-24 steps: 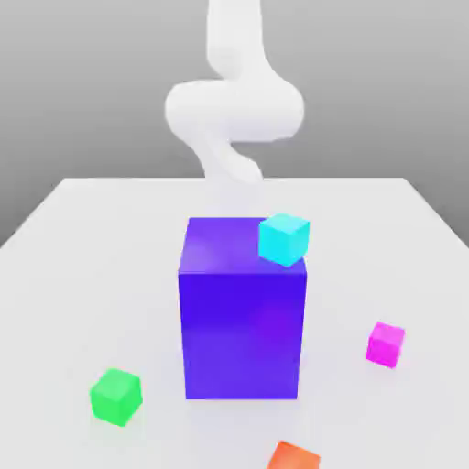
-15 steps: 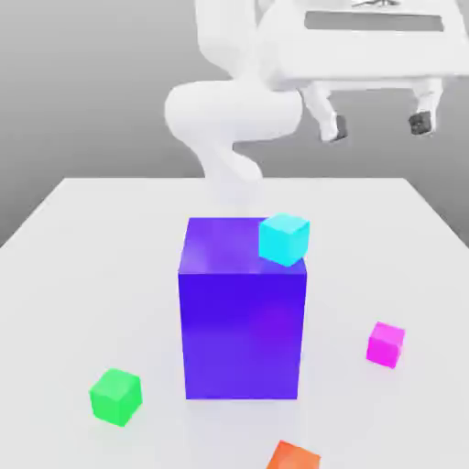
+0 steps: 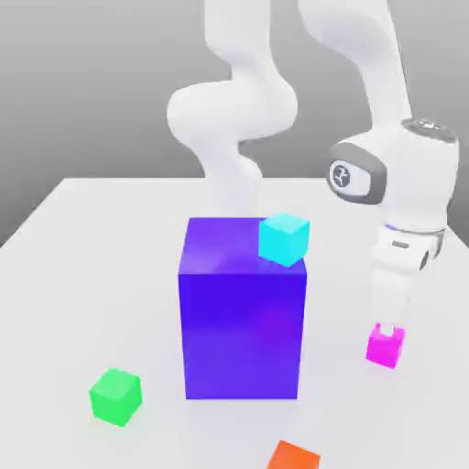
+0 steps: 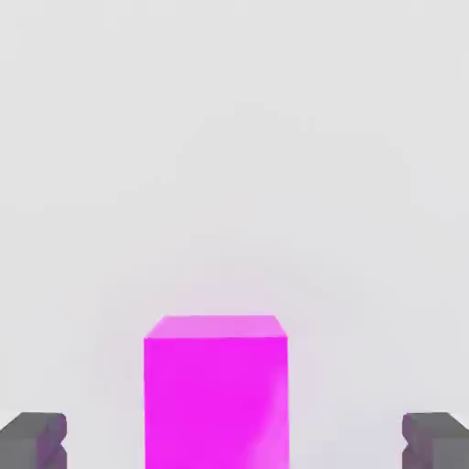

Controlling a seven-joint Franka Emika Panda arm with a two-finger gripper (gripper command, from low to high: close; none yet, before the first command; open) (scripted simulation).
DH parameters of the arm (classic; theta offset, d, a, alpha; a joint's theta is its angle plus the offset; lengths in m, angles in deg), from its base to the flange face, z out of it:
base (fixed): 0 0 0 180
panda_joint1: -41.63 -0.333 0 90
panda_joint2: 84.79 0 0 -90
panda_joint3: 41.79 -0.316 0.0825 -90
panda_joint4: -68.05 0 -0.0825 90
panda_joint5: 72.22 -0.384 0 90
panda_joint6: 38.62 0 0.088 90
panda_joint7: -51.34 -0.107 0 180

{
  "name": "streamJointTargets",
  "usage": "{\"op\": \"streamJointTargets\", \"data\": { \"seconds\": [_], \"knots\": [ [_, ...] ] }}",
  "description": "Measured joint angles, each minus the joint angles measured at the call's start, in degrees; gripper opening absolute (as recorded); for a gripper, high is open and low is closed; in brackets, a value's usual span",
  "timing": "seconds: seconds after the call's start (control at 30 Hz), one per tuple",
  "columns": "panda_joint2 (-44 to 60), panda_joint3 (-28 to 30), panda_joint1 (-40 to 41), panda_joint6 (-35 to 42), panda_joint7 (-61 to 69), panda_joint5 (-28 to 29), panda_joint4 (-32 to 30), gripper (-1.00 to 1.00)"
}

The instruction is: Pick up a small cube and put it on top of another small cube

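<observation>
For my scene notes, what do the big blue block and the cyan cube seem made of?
Blue block: perhaps smooth plastic, slightly glossy; a soft sheen lightens its top.
Cyan cube: possibly plastic or painted wood, flat-coloured; no grain shows on its faces.

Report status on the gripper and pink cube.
Gripper open, fingers either side of pink cube, not touching. Green cube bare on top. Big blue block stands between the cubes.

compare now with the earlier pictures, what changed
The gripper has come down to the magenta cube, its fingers open on either side; nothing has been gripped. The green cube, cyan cube, orange cube and blue-purple block stayed put.
</observation>
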Motion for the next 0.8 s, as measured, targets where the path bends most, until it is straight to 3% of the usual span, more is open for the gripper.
{"op": "streamJointTargets", "data": {
  "seconds": [0.1, 0.13, 0.37, 0.57, 0.73, 0.8],
  "knots": [
    [6.19, 4.24, -3.58, -4.93, -2.24, 2.96, 1.18, 0.00],
    [7.54, 5.21, -4.47, -6.06, -2.59, 3.34, 1.44, -1.00],
    [7.54, 5.21, -4.40, -6.04, -2.86, 3.70, 1.44, -1.00],
    [-3.59, 0.34, -1.32, 2.78, 2.76, -3.77, -0.84, -1.00],
    [-6.51, -0.33, 1.98, 5.48, 12.13, -8.51, 5.46, -1.00],
    [-6.62, 1.93, 6.50, 6.33, 16.06, -9.44, 7.36, -1.00]
  ]
}}
